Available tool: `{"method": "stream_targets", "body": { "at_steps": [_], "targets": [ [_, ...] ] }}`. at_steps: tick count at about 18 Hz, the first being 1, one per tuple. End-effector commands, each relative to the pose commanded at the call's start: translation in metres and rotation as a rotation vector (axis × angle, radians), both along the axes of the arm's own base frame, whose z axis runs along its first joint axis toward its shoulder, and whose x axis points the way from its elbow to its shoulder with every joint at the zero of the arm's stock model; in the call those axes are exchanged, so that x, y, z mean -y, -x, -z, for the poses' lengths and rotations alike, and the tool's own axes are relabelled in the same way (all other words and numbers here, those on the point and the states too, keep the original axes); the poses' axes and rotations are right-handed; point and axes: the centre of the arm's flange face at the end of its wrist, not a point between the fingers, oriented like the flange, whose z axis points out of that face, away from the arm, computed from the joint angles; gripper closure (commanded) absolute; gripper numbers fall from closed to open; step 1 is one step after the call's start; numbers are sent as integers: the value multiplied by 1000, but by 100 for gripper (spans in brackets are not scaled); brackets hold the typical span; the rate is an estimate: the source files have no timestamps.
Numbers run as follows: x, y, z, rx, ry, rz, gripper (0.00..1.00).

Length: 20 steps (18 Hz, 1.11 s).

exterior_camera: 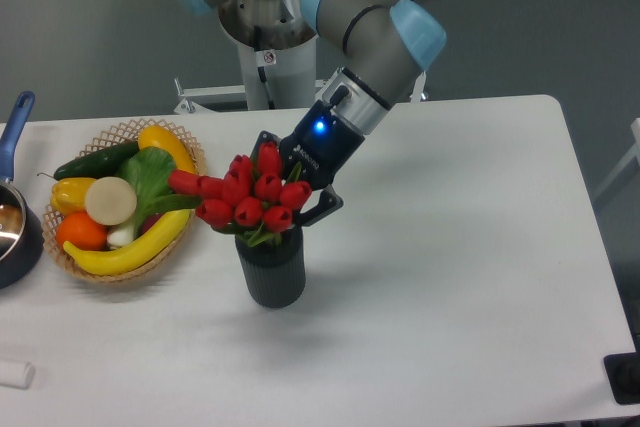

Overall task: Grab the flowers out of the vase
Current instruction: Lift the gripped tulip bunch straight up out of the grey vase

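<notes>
Gripper (292, 183) jaws closed around flowers (248, 195), stems in vase (271, 268) mouth; wicker basket (120, 204) left.

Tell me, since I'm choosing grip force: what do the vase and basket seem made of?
The vase: dark grey and matte with vertical ribs, probably plastic or ceramic; I can't tell which. The basket: woven tan wicker, with an open lattice visible along its rim.

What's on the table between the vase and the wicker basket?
Nothing: bare table separates the vase from the wicker basket, though the flowers overhang that gap above.
</notes>
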Motion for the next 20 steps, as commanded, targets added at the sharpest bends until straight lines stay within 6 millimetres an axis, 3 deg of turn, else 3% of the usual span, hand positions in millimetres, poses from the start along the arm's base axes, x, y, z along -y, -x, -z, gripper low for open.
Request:
{"method": "stream_targets", "body": {
  "at_steps": [4,12,20],
  "targets": [
    [-2,6,-31,26,-3,-50,48],
    [5,-14,-75,48,-48,-73,48],
    [10,-28,-101,82,-62,-99,48]
  ]
}}
